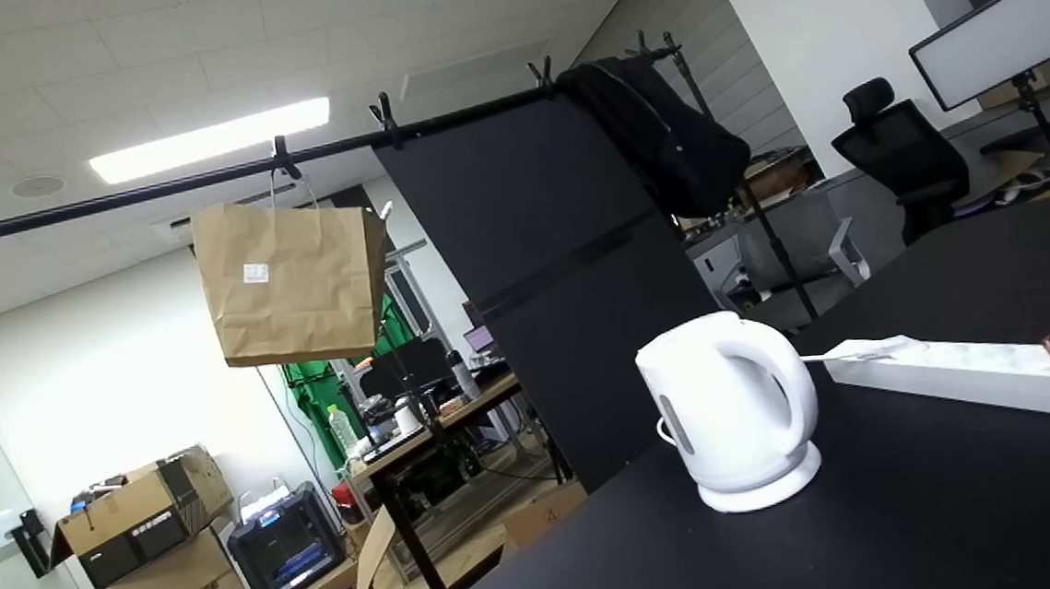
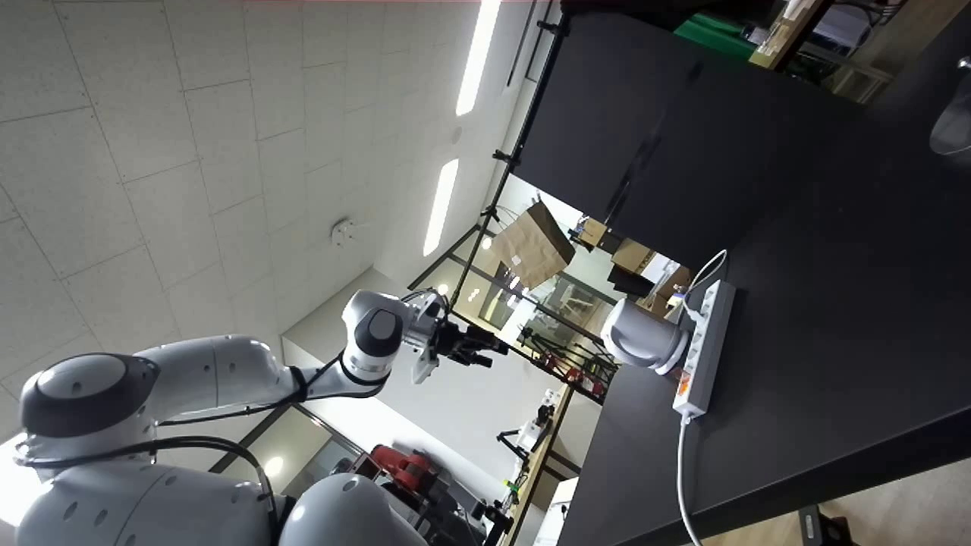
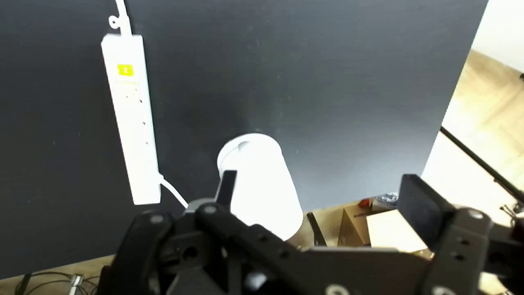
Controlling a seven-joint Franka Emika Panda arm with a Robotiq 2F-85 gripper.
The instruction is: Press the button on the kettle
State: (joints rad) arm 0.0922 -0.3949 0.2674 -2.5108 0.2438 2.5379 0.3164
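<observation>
One small white electric kettle (image 1: 723, 410) stands upright on its round base (image 1: 765, 492), on the black surface (image 1: 599, 566). Its loop handle (image 1: 795, 377) faces a long white power strip (image 1: 966, 384), which lies near it. An orange switch (image 2: 683, 381) sits at one end of the strip and looks yellow in the wrist view; a white plug (image 2: 692, 313) is fitted close to the opposite end. The pincer (image 3: 321, 194) is released, its fingers (image 3: 423, 209) spread wide. In both exterior views it hangs above the surface, well apart from the kettle; in the wrist view one finger covers a bit of the kettle's edge. A white robot arm (image 2: 220, 371) carries it in an exterior view. Behind the surface, a brown paper bag (image 1: 293, 283) hangs clipped to a black pole (image 1: 475, 114), and a dark garment (image 1: 671, 141) is draped farther along, next to a black panel (image 1: 528, 202).
</observation>
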